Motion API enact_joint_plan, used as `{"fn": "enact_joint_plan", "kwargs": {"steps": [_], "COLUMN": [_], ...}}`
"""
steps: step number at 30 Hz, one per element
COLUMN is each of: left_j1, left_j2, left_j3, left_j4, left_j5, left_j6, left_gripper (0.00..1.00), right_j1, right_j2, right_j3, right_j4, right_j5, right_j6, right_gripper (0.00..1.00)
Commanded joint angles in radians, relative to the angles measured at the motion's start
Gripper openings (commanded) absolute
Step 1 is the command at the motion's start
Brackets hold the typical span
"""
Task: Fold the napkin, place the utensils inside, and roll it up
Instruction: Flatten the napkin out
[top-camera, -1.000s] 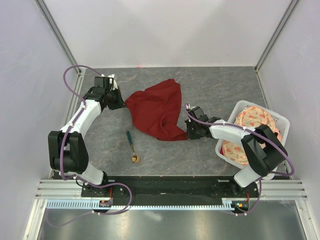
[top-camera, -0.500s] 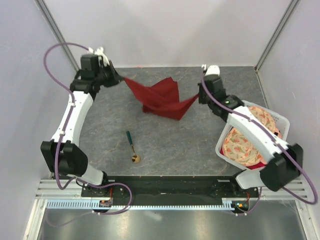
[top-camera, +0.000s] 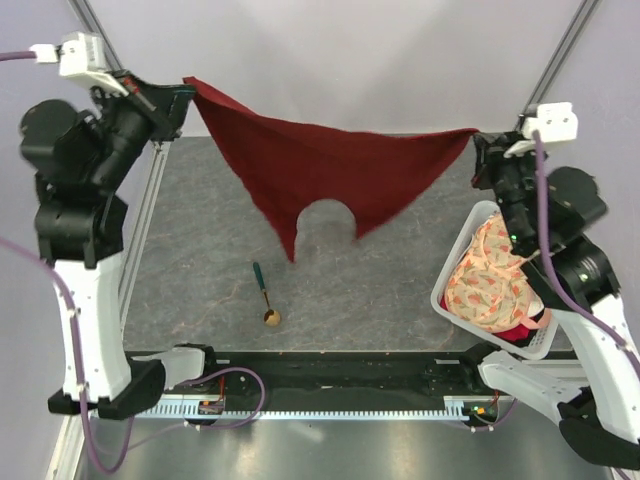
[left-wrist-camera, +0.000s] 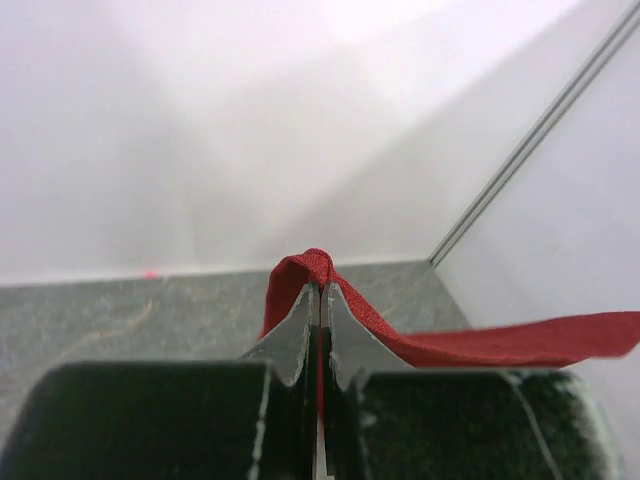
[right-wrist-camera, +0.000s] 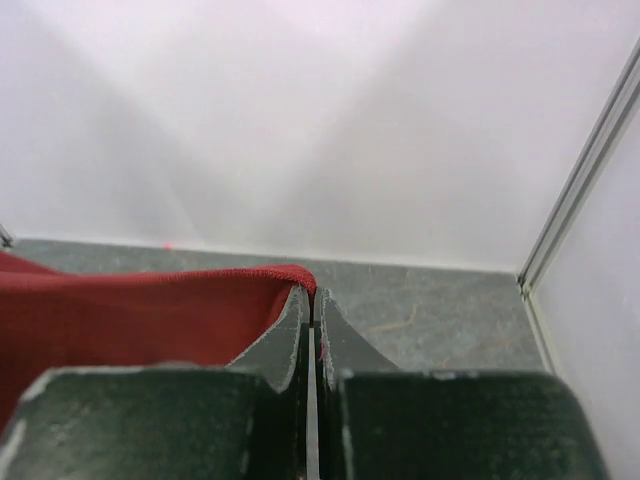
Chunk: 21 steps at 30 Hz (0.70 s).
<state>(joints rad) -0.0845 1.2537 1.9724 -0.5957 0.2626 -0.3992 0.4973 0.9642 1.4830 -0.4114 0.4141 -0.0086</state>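
The dark red napkin (top-camera: 330, 165) hangs stretched in the air between my two raised arms, its lower edge drooping toward the table. My left gripper (top-camera: 186, 88) is shut on its left corner (left-wrist-camera: 316, 268), and my right gripper (top-camera: 478, 140) is shut on its right corner (right-wrist-camera: 290, 275). In both wrist views the cloth is pinched between the closed jaws. A small spoon (top-camera: 265, 293) with a dark green handle and a gold bowl lies on the grey table below the napkin, near the front.
A white basket (top-camera: 462, 240) holding a peach floral cloth (top-camera: 490, 275) stands at the table's right side under my right arm. Metal frame posts (top-camera: 150, 190) and white walls close in the table.
Both arms rose and spread apart, lifting the napkin off the table and pulling it out wide between them. The spoon stayed in place.
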Motion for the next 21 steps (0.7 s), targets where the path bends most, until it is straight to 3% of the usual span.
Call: {"fn": "enact_joint_plan", "kwargs": {"steps": [1, 6, 12, 21], "left_j1": [0.008, 0.008, 0.008, 0.023], "left_j2": [-0.083, -0.105, 0.044, 0.260], "left_j3": [0.051, 0.046, 0.025, 0.029], "left_j4": [-0.056, -0.062, -0.059, -0.010], "left_j5": [-0.022, -0.011, 0.044, 0.023], "left_j6": [-0.027, -0.035, -0.030, -0.021], "left_gripper": [0.02, 0.02, 0.02, 0.02], "right_j1": [0.001, 0.003, 0.003, -0.069], "right_j2": [-0.070, -0.078, 0.036, 0.283], "right_j3": [0.046, 0.053, 0.013, 0.065], "right_j4": [0.013, 0.022, 0.094, 0.195], "right_j5": [-0.064, -0.044, 0.084, 0.068], "right_j6": [-0.068, -0.083, -0.135, -0.154], "right_gripper": [0.00, 0.00, 0.00, 0.00]}}
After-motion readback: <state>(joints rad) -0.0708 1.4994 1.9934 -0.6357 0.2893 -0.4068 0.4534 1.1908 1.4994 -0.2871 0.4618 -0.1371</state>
